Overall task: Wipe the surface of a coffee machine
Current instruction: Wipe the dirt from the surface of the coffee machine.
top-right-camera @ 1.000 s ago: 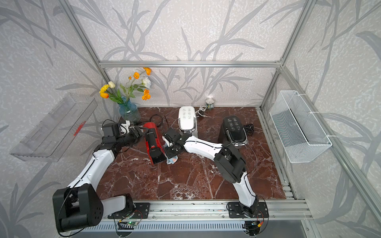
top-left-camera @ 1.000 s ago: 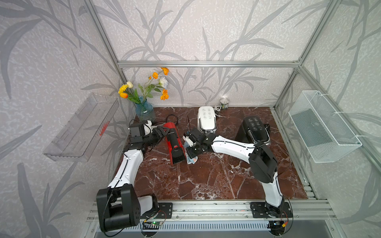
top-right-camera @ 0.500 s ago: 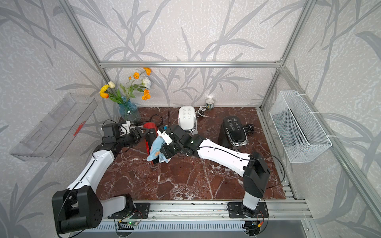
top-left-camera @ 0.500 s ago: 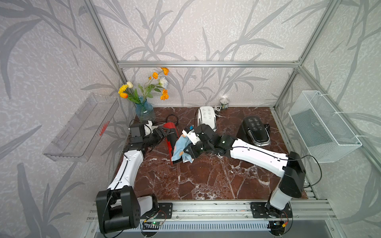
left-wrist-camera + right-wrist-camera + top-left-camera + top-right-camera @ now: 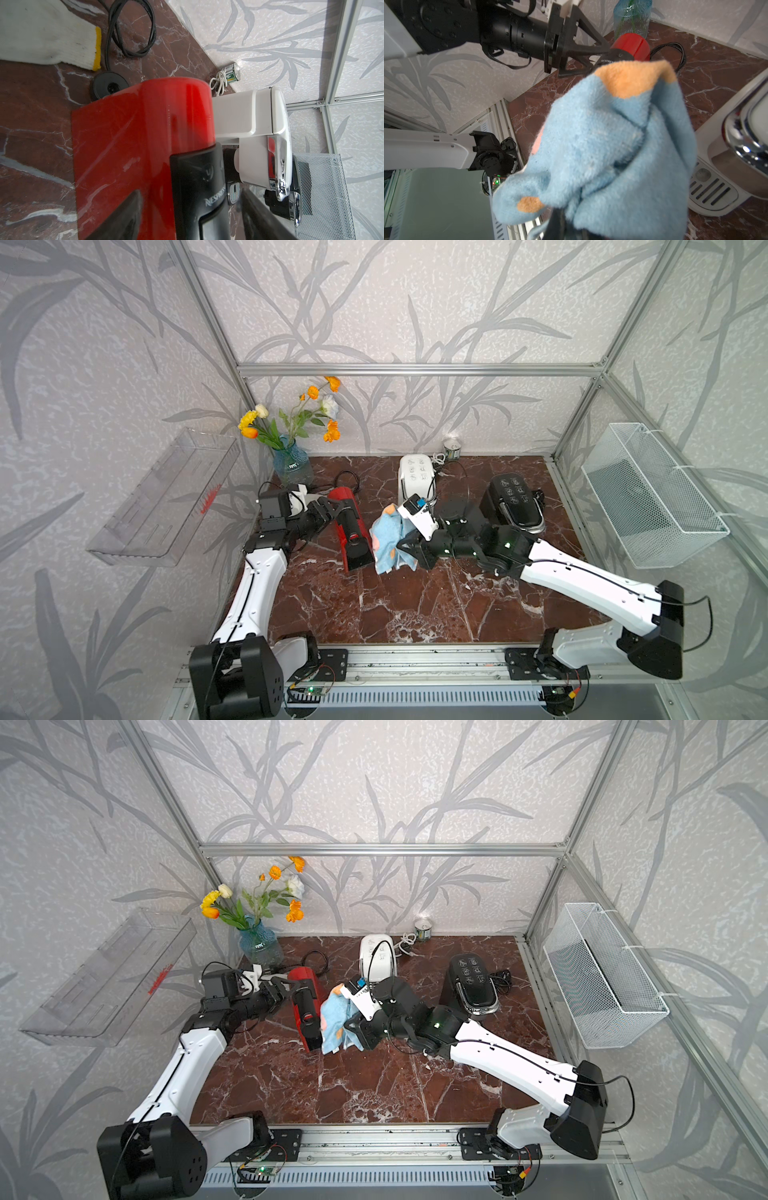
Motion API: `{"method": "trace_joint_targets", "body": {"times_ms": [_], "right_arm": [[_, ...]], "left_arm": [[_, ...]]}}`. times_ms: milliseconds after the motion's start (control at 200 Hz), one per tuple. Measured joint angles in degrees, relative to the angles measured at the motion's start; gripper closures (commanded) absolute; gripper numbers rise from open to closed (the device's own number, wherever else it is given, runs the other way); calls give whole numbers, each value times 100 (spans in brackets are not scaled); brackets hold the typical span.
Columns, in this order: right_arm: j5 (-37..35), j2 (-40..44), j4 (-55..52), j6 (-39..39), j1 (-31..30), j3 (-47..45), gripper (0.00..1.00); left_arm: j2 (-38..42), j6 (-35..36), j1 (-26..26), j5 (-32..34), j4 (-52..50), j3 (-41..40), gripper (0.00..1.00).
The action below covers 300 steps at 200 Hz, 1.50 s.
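Jaws first: the right gripper (image 5: 401, 541) is pinched tight on the blue-and-orange cloth (image 5: 386, 539), which bunches over the fingers so we can't see them in its wrist view. The left gripper (image 5: 332, 510) has its jaws spread, straddling the black top of the red coffee machine (image 5: 352, 531). In the left wrist view we see a sliver of gap on one side, so it isn't clamped.

The machine stands on the marble table (image 5: 415, 605) at roughly 10 o'clock from the middle. The cloth hangs at the machine's 3 o'clock, right up against its side. We can't swear it's touching. The left gripper comes in from the machine's 10 o'clock.

Both arms are bolted to the near rail at 6 o'clock. The left one runs up toward 12, bends at the elbow and points its wrist toward 3. The right one folds low at its base, then stretches its long white forearm toward 10, wrist aimed at 9.

Further back we've got a white coffee machine (image 5: 415, 477) at 12 and a black coffee machine (image 5: 515, 506) at 2. Against the back wall are a vase of flowers (image 5: 291, 464) at 11 and a small tin (image 5: 452, 450) just past 12.
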<state>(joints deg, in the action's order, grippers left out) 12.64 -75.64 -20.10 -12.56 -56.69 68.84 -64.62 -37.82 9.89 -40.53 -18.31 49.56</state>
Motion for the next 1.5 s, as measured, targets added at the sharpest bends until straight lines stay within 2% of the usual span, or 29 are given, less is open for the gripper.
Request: {"method": "trace_joint_targets", "body": {"times_ms": [35, 205, 490, 890, 1220, 1500], "right_arm": [[-20, 133, -7, 35, 2, -216, 100], [-238, 498, -146, 63, 33, -1128, 100], [-680, 120, 170, -116, 131, -1954, 100], [-498, -1379, 1397, -363, 131, -1727, 100], [-227, -1534, 1731, -461, 131, -1589, 100], [190, -2098, 1998, -564, 116, -442, 100]], "left_arm": [[39, 28, 26, 2, -50, 63, 22], [254, 142, 114, 57, -249, 291, 20], [870, 251, 170, 409, -428, 299, 20], [1473, 374, 188, 984, -446, -514, 19], [1700, 286, 192, 1086, -216, -1008, 19], [1539, -9, 197, 911, 153, -1368, 19]]}}
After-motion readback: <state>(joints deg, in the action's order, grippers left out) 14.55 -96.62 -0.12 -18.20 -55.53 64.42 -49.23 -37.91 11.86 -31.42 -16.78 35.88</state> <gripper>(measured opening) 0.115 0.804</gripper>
